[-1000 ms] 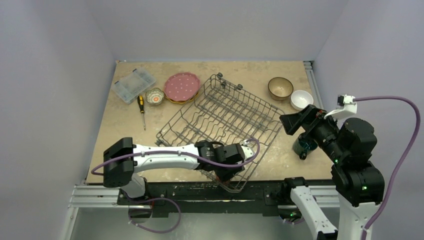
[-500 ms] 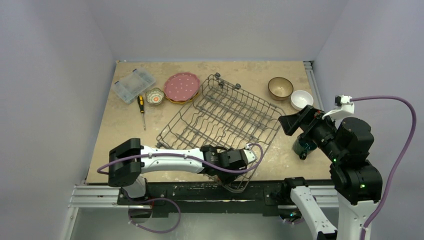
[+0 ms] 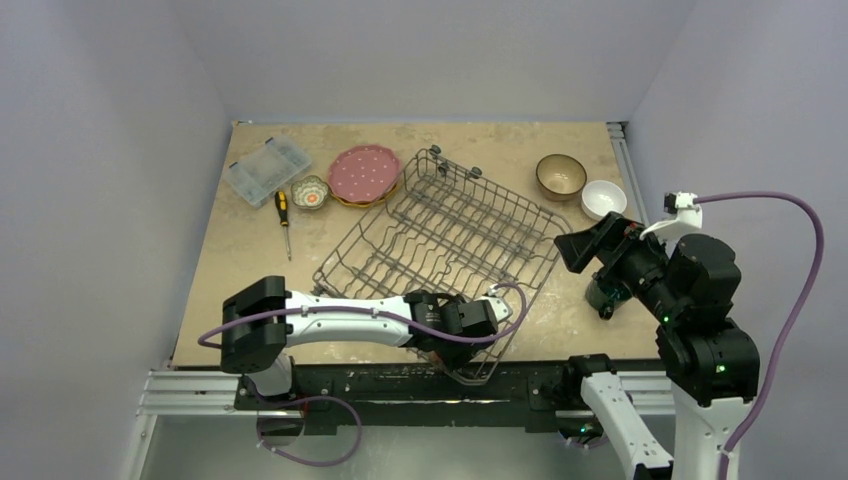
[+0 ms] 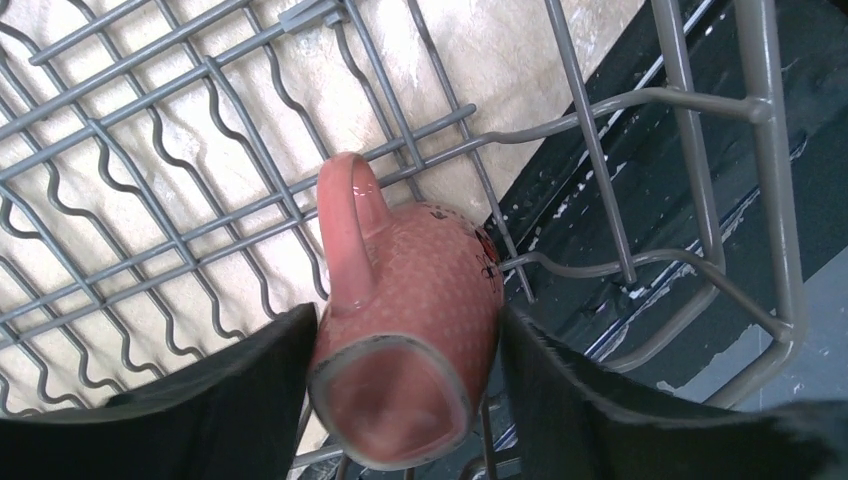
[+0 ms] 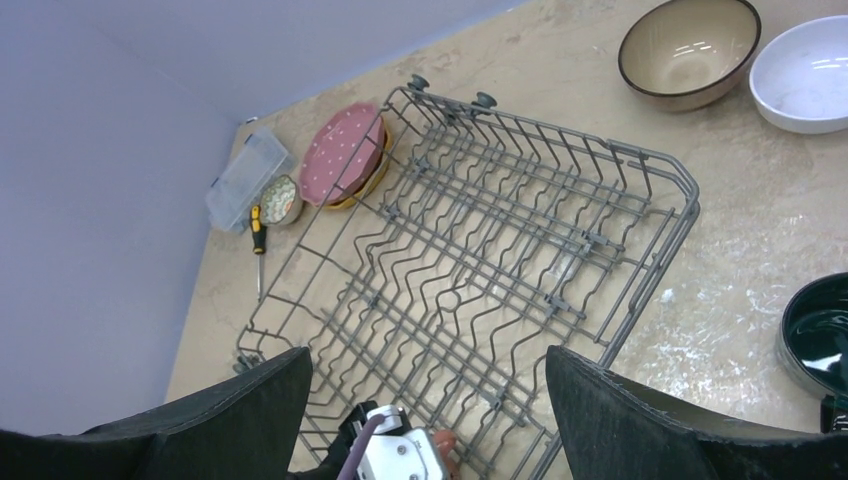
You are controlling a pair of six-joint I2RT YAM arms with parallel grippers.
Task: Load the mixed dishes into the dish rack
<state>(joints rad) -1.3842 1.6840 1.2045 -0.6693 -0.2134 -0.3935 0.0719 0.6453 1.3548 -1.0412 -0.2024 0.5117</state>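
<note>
My left gripper [image 4: 405, 410] is opening around the red-and-white mug [image 4: 410, 300], which lies tilted with its handle up inside the near corner of the grey wire dish rack [image 3: 440, 235]. In the top view that gripper [image 3: 470, 330] hides the mug. My right gripper [image 3: 585, 248] is open and empty, held above the table to the right of the rack, near the dark teal mug [image 3: 607, 293]. The brown bowl [image 3: 560, 176] and white bowl [image 3: 603, 198] sit at the far right. The pink dotted plate [image 3: 364, 172] lies on the yellow plate [image 5: 362, 188], beside the small floral bowl [image 3: 310, 192].
A clear plastic box [image 3: 267, 168] and a screwdriver [image 3: 284, 222] lie at the far left. The rack sits at an angle, its near corner over the table's front edge and the black rail [image 3: 400, 385]. Grey walls close in on three sides.
My left gripper has opened a little wider around the mug. The right arm has shifted slightly left.
</note>
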